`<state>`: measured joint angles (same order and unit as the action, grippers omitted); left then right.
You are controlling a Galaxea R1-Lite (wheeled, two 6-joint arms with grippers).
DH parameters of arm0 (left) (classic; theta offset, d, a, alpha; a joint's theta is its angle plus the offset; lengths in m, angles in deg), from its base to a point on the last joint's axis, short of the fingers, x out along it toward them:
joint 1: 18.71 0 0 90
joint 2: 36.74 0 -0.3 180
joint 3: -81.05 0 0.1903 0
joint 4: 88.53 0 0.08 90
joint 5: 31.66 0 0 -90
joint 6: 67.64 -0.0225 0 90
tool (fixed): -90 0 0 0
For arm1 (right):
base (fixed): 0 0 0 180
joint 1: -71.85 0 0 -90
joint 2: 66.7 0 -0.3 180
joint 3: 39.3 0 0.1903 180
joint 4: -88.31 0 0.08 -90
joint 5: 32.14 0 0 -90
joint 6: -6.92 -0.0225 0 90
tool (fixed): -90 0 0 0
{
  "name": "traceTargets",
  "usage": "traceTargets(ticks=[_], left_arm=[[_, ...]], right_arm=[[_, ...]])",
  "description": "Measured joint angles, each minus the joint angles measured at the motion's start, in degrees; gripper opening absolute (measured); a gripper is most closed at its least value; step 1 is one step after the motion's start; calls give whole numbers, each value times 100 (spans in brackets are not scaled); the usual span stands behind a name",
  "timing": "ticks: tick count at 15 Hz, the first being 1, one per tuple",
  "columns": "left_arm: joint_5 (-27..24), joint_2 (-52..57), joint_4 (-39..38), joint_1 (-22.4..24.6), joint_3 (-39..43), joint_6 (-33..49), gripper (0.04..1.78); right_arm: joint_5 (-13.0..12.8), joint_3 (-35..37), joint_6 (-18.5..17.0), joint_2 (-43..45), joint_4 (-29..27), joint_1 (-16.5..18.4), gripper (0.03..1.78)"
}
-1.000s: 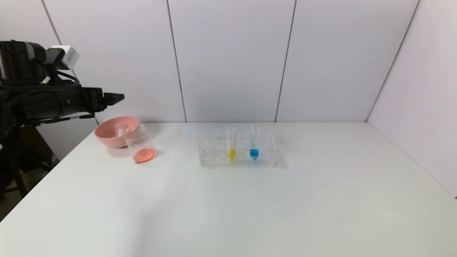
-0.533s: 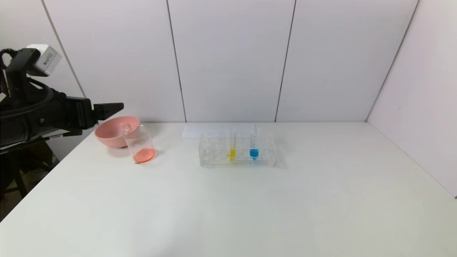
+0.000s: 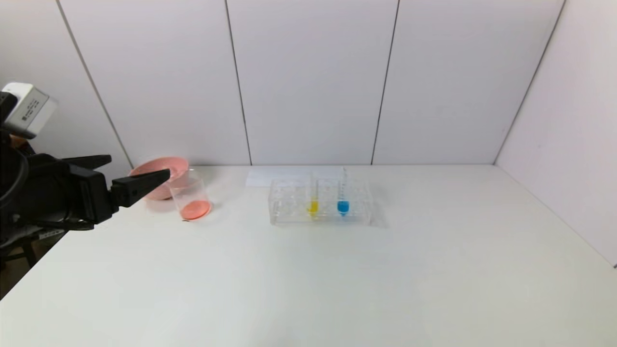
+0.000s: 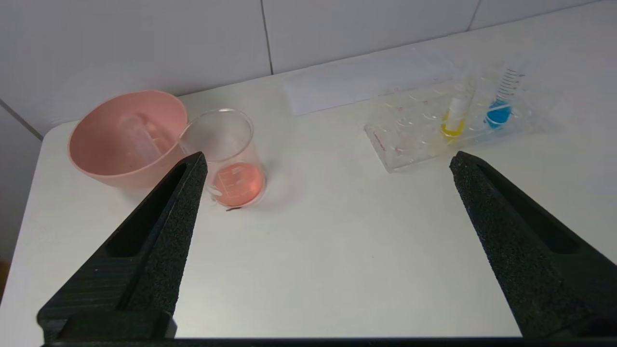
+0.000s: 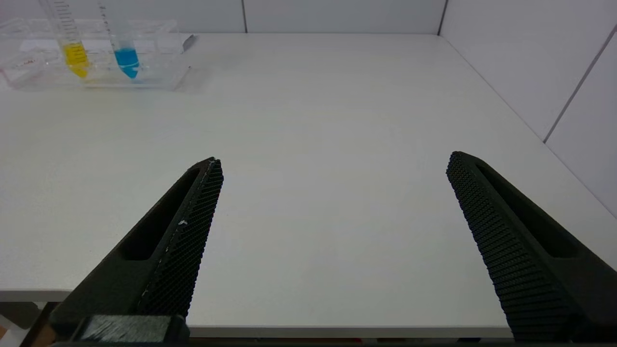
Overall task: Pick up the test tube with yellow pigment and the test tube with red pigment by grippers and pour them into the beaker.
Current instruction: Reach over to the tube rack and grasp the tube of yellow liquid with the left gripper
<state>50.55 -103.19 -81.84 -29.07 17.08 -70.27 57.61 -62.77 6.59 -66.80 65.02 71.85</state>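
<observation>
Left claw (image 3: 135,180) spread wide, empty, about as high as a second ago, pulled back from pink bowl (image 3: 156,174). Red liquid sits in beaker (image 3: 192,197); emptied tube lies in bowl. Likely red pour done. Yellow tube (image 3: 313,200) upright in rack (image 3: 320,202), mid-desk (image 3: 308,279). Right claw (image 5: 332,241) wide, at near desk edge.

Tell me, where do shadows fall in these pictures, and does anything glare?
Head view: even, soft light; a faint shadow lies right of the tube rack, another by the beaker. Left wrist view, between the open left gripper fingers: a soft shadow beside the beaker, none hard. Right wrist view: the rack's dim shadow on the table; no glare spots.
</observation>
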Motion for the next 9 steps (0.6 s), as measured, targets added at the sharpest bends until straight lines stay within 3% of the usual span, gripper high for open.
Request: traceTargets(ticks=[4,9], left_arm=[[0,122,-291,-538,344,-30,176],[9,-194,-1655,-1000,968,27,176]], right_arm=[[0,0,0,0,0,0,170],[0,0,-2,0,0,0,170]])
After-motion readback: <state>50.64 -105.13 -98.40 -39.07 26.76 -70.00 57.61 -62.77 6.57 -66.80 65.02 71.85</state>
